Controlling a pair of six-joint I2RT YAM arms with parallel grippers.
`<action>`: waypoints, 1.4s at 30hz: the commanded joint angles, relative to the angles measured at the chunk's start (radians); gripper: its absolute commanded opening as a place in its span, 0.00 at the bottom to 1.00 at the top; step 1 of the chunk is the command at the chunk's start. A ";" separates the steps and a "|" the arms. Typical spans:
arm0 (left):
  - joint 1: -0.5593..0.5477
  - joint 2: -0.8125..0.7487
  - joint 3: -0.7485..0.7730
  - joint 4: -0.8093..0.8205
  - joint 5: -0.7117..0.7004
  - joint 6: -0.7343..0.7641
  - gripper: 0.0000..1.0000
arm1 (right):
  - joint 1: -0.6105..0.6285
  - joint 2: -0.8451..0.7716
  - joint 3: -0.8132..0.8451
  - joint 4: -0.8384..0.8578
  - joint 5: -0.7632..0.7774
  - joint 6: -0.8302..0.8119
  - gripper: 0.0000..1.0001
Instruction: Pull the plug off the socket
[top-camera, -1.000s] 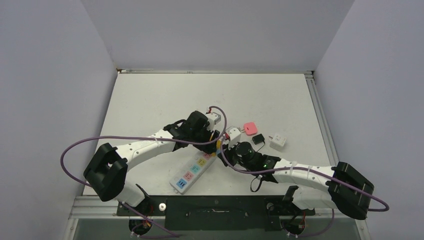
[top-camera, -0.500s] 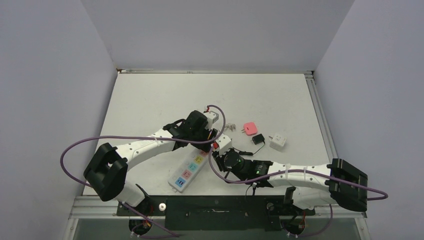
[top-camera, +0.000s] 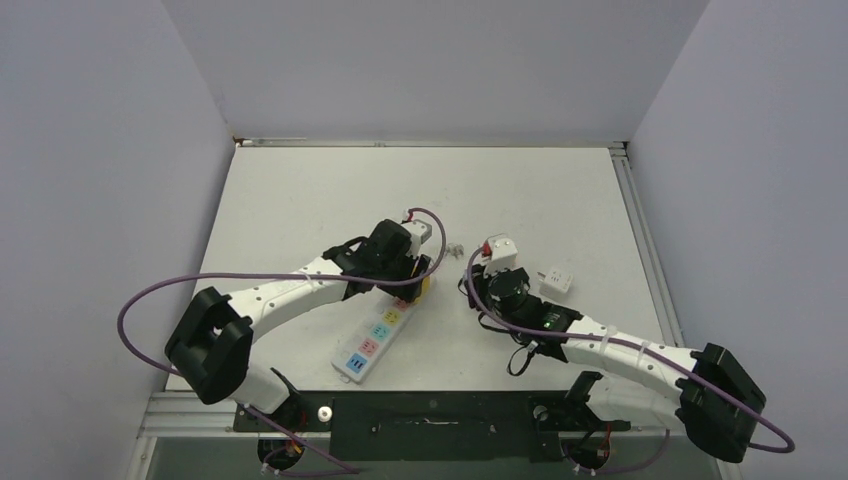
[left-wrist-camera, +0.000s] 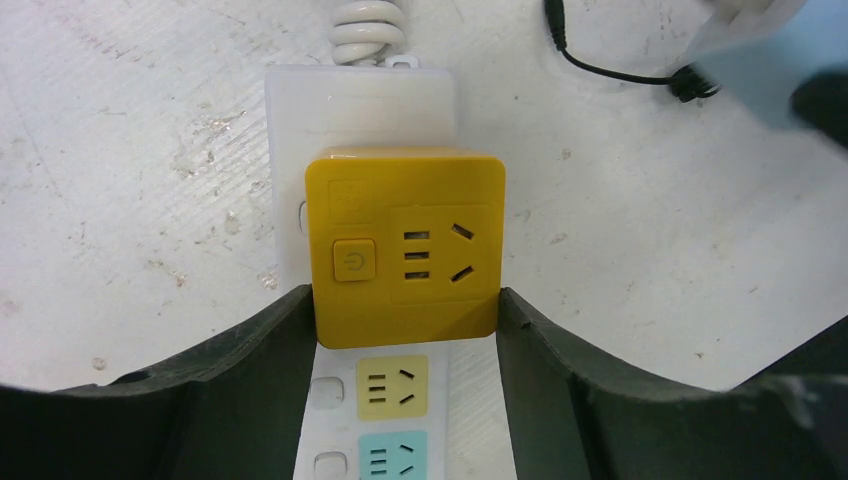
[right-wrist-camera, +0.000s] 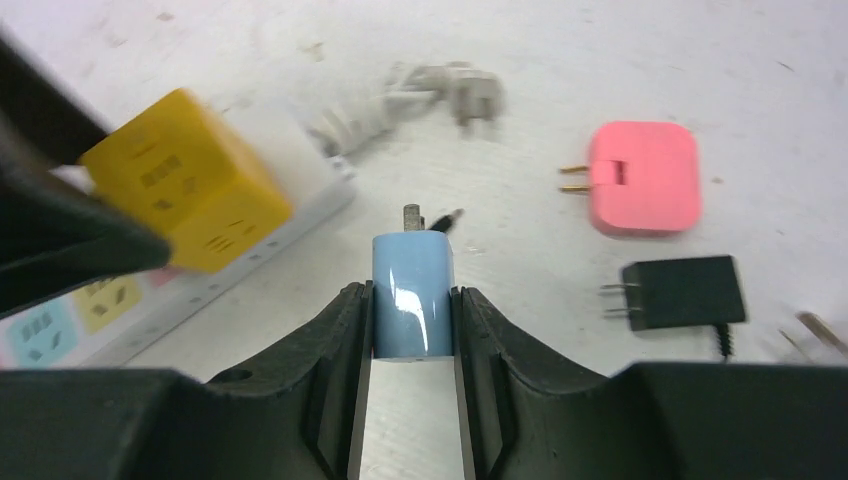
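In right gripper, one blue plug

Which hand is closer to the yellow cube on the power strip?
Left. The left hand clamps the yellow cube between its fingers; the right hand, holding a blue plug, is off to the side, apart from it.

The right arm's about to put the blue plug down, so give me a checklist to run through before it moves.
1. Blue plug out of the power strip: ok.
2. Right gripper shut on the blue plug: ok.
3. Left gripper shut on the yellow adapter: ok.
4. Pink plug and black charger lie aside of the held plug: ok.
5. Both prongs straight: cannot tell, only one shows.
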 joint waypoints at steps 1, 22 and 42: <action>0.016 -0.066 -0.027 -0.052 -0.060 0.018 0.53 | -0.157 -0.036 -0.011 -0.071 -0.013 0.145 0.09; 0.186 -0.208 -0.102 0.108 0.212 -0.065 0.96 | -0.420 0.074 -0.038 -0.189 -0.014 0.281 0.42; 0.428 -0.267 -0.079 0.046 0.135 -0.119 0.96 | -0.316 -0.038 0.144 -0.407 0.010 0.358 0.94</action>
